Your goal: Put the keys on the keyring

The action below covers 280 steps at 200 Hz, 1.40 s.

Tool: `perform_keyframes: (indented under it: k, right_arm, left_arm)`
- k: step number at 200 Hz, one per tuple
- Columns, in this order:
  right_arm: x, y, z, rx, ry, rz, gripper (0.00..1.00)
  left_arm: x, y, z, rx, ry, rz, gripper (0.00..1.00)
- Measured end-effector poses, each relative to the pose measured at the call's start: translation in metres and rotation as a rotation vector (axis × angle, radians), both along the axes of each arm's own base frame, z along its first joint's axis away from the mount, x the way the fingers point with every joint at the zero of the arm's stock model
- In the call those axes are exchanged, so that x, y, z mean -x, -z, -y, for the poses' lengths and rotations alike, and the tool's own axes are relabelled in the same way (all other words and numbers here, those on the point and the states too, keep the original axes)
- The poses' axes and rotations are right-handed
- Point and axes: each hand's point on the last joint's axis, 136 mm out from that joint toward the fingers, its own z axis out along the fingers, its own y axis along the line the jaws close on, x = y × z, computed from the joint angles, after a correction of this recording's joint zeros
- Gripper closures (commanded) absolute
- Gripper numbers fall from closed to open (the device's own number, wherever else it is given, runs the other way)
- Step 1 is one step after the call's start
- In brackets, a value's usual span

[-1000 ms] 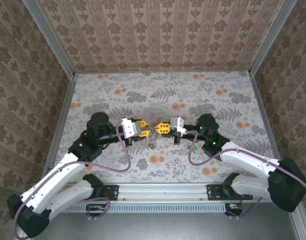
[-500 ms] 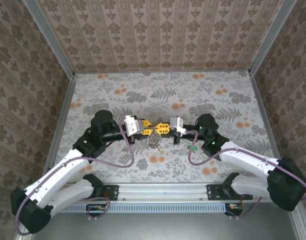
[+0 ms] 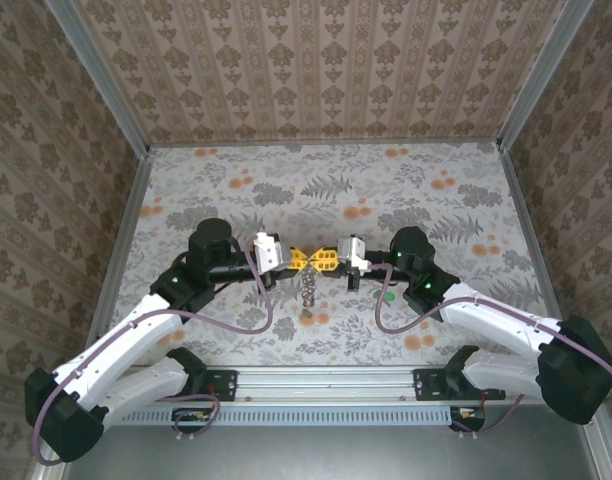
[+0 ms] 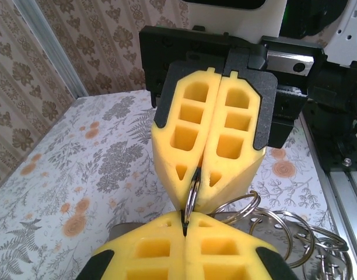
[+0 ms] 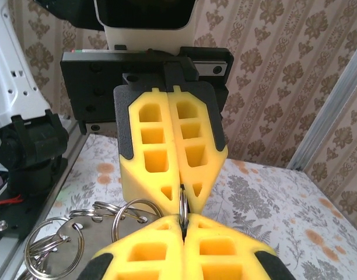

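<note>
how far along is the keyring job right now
Done: left claw and right claw are shut tip to tip on one thin keyring. In hand: it is pinched edge-on, a bunch of metal rings hanging below. Left: threading keys; I cannot make out any key on it.

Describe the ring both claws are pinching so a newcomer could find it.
In the middle of the floral table, the left claw and right claw meet tip to tip. The thin metal ring is clamped edge-on between their yellow pads, unlike the silver rings hanging loose below it.
</note>
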Motion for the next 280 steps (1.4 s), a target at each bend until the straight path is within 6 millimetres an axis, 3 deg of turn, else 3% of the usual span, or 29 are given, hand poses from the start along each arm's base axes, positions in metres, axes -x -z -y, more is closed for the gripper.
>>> perform_keyframes:
  k: [13, 60, 104, 173, 248, 280]
  right_arm:
    - [0.001, 0.002, 0.001, 0.038, 0.003, 0.023, 0.72]
    - [0.000, 0.007, 0.008, 0.218, 0.029, 0.057, 0.67]
    - [0.003, -0.003, 0.014, 0.326, 0.007, 0.087, 0.68]
    - [0.000, 0.032, 0.011, 0.448, 0.007, 0.006, 0.72]
    - [-0.012, 0.034, 0.012, 0.468, 0.073, 0.012, 0.72]
    - [-0.012, 0.033, 0.012, 0.469, 0.075, 0.014, 0.76]
  left_arm:
    - [0.002, 0.002, 0.000, -0.008, 0.005, 0.000, 1.00]
    - [0.003, 0.007, -0.003, -0.102, -0.016, 0.034, 1.00]
    - [0.004, 0.018, -0.006, -0.170, -0.024, 0.028, 1.00]
    - [-0.004, 0.025, -0.002, -0.213, -0.041, 0.015, 1.00]
    - [-0.004, 0.034, 0.004, -0.233, -0.021, -0.010, 1.00]
    - [-0.005, 0.036, 0.004, -0.237, -0.020, -0.015, 1.00]
